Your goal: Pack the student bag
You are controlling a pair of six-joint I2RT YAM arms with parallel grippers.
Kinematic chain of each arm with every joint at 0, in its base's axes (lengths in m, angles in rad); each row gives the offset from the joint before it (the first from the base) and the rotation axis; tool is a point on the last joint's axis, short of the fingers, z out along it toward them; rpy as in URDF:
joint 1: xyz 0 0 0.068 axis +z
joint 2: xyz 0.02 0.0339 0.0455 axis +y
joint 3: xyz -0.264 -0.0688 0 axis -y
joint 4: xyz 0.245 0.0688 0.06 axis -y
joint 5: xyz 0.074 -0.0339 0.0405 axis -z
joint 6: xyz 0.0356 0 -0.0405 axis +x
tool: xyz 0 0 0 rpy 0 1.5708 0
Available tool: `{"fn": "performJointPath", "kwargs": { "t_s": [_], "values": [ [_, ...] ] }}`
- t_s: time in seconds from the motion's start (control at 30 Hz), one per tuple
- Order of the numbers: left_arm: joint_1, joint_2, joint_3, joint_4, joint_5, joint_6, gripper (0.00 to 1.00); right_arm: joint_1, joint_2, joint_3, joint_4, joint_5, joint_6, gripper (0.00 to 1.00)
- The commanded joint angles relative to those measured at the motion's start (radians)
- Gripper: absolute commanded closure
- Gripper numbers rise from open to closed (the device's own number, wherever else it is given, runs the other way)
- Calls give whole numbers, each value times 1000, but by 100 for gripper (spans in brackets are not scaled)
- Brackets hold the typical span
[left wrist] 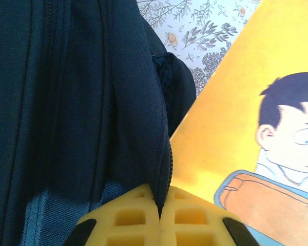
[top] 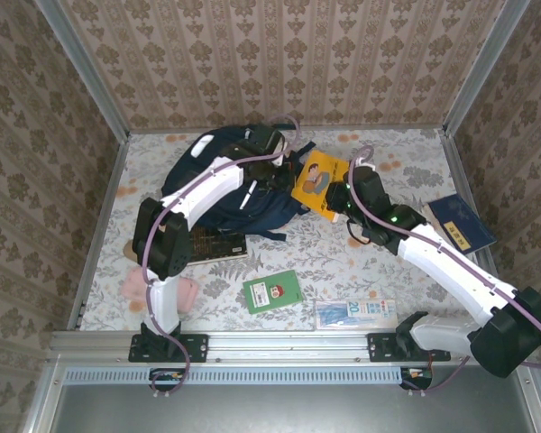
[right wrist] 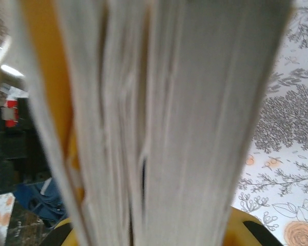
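Patterned wallpaper all round and a floral-print table (top: 361, 262) below, and there's the bag (top: 182, 176) lying at the far left-centre of it, easily the biggest thing here: navy fabric, a pale patch at its far end, a white stripe across the front, dark straps trailing off its near edge. Up close on the left wrist view the bag (left wrist: 66, 102) is coarse navy weave with long seams running down it. The left gripper (top: 279, 158) reaches across the bag to its right edge, and the left gripper (left wrist: 160, 205) is pinched tight on a fold of that fabric. Just right of it, the right gripper (top: 343, 200) is clamped on the yellow book (top: 320, 183), which tilts against the bag's edge; the page block (right wrist: 159, 102) fills the narrow gap between its fingers. A blue book (top: 460, 223) lies far right, a green book (top: 272, 290) near centre, a pink item (top: 135, 287) near left.
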Motion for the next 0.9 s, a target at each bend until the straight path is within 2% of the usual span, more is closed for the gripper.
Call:
{"fn": "performJointPath", "kwargs": {
  "t_s": [0.0,0.47,0.6,0.87],
  "values": [
    [-14,-44,18,61,89,8,100,1,23,-69,-58,82,-14,100],
    [-24,52,-31,85,130,-10,100,0,60,-100,-5,20,7,100],
    [-27,66,-28,86,126,-10,94,0,58,-102,-5,18,9,100],
    [-11,56,-32,79,108,-4,93,0,54,-112,-5,16,13,100]
  ]
}}
